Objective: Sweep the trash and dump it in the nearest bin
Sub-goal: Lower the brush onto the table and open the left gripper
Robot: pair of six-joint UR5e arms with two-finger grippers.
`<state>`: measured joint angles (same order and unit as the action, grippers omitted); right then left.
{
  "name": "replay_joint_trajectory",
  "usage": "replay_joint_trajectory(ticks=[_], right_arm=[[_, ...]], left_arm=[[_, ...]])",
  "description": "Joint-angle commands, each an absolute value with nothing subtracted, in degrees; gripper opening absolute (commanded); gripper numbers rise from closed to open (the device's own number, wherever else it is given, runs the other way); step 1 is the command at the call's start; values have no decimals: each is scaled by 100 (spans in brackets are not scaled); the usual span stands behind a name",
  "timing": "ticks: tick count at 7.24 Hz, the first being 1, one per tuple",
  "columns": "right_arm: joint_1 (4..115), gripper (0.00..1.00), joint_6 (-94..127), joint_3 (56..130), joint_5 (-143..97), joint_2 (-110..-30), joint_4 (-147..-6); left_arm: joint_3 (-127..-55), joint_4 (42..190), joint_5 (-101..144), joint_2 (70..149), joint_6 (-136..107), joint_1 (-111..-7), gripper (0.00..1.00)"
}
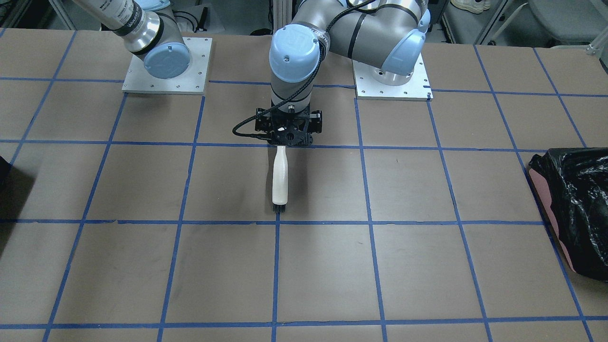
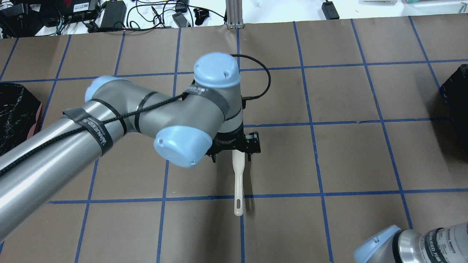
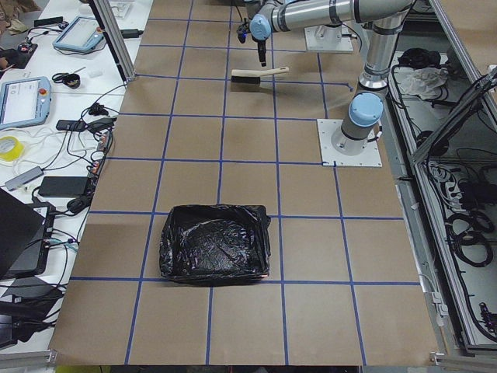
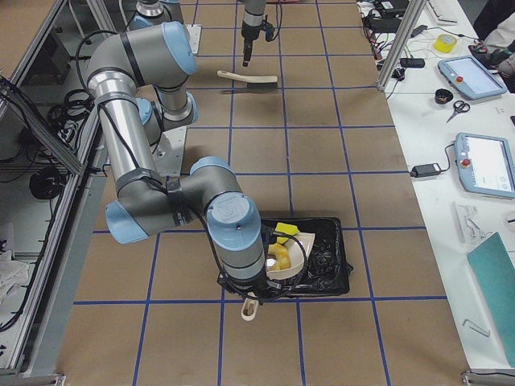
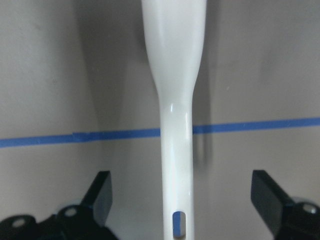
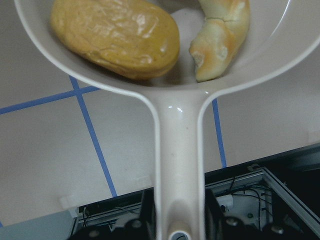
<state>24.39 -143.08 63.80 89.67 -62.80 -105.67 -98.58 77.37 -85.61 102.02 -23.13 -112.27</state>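
My right gripper (image 6: 180, 222) is shut on the handle of a white dustpan (image 6: 180, 150). The orange-brown bun (image 6: 117, 37) and the tan croissant (image 6: 220, 35) lie in the pan. In the exterior right view the dustpan (image 4: 291, 256) is held over the black-lined bin (image 4: 326, 261), with the yellow sponge (image 4: 286, 232) at its far rim. My left gripper (image 5: 182, 189) is open, its fingers wide apart on either side of the white brush (image 5: 175, 100). The brush (image 1: 280, 178) lies flat at the table's middle, bristles away from the robot.
A second black-lined bin (image 1: 574, 204) stands at the table's end on my left side; it also shows in the overhead view (image 2: 14, 113). The right-side bin (image 2: 455, 91) is at the overhead view's right edge. Blue tape lines grid the brown table (image 1: 408, 266).
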Motion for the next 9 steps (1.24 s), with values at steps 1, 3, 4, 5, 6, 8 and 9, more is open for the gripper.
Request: replay_joint_trajectory(ticks=[1,3,4,5,6,8,9], right_arm=[[2619,2,-14378,6398,9061,-6249,-11010],[2698,3,-14292,6398,9140,-6171,-11091],[2768,4,-14161,6407,9410,-6109,-11353],[2916,4,-14150,6407,9665,-6126,-11556],[2935,4,-14107,6425,9798,-6109,-11575],[2953,5,-13844,6539,10157,-6143,-11567],[3014,5,-13808,6548,10212,-6144,-11584]], left_arm=[[-9168,7981,-8719,10327,-1847,-10061,100],[-9124,8006,-8833,10171,-544,-9511,100],[-9167,8103,-8842,10134,-406,-9423,100],[-9123,8330,-8772,10099,-457,-9439,100],[-9210,8436,-8815,9994,-466,-9466,100],[-9228,8604,-8781,9897,-466,-9501,100],[-9272,8674,-8806,9905,-466,-9501,100]])
